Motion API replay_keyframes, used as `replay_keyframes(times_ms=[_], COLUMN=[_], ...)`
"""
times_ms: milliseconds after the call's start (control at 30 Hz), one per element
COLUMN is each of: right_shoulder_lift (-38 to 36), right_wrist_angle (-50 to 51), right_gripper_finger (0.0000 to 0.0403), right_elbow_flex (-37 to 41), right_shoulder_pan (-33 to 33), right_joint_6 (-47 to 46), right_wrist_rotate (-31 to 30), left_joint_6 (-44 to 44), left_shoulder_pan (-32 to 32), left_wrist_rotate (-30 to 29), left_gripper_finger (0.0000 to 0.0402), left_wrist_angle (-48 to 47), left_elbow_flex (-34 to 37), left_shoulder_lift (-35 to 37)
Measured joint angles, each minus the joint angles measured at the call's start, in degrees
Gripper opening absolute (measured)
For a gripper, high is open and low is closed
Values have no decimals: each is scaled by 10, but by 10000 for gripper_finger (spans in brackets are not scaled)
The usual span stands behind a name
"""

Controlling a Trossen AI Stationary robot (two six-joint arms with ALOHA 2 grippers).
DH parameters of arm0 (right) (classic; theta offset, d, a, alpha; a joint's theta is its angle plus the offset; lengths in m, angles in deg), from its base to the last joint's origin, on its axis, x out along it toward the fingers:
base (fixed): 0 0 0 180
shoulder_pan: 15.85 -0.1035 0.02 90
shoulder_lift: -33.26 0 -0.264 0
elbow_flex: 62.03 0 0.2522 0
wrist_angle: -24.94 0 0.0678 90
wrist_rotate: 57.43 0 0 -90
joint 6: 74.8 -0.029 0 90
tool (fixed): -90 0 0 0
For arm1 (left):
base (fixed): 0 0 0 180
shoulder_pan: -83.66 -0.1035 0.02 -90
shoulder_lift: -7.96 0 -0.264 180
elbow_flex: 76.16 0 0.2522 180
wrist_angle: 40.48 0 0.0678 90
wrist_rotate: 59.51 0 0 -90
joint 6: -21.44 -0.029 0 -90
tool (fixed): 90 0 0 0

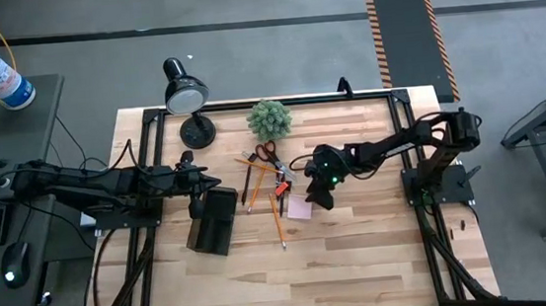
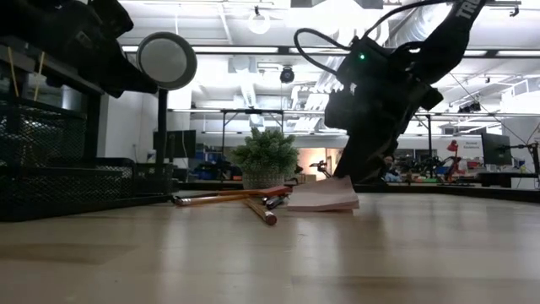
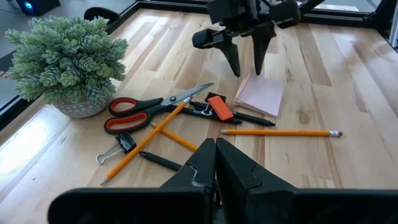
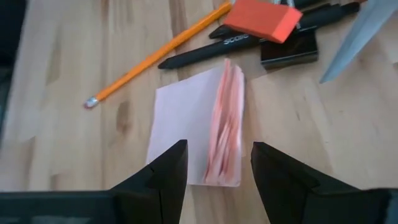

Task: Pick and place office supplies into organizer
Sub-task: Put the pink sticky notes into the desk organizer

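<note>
A pale pink sticky-note pad [image 4: 193, 124] lies on the table right of a heap of supplies: red-handled scissors [image 3: 149, 109], yellow pencils [image 3: 280, 132], dark pens [image 3: 242, 117], an orange eraser [image 3: 219, 107] and a binder clip [image 3: 121, 144]. My right gripper [image 4: 219, 149] is open and slants down over the pad, one finger above its top sheet and the other beside its thick edge [image 4: 227, 124]. In the low view that edge [image 2: 337, 187] is raised. The black organizer [image 1: 212, 221] stands at the left. My left gripper [image 3: 216, 149] hangs shut above it. My right gripper comes at the pad from above, slanting from the table's right. Its fingertips [image 2: 346, 173] end right at the pad's raised edge. I cannot tell whether they touch it.
A green spiky plant [image 1: 269, 120] and a black desk lamp [image 1: 187, 96] stand at the far edge behind the heap. One pencil [image 1: 277, 217] lies apart between the organizer and the pad. Bare wood stretches toward the near edge.
</note>
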Motion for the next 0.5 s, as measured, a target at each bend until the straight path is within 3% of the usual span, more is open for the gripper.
replay_keyframes(times_ms=[500], right_shoulder_lift=[2], right_wrist_angle=[10], right_gripper_finger=[134], right_elbow_flex=[0], right_shoulder_pan=[-43], right_joint_6=[-27], right_wrist_rotate=[-83], left_joint_6=[0], left_shoulder_pan=[0], left_wrist_rotate=[0], left_gripper_finger=[1], left_wrist_angle=[0], left_elbow_flex=[0], left_shoulder_lift=[0])
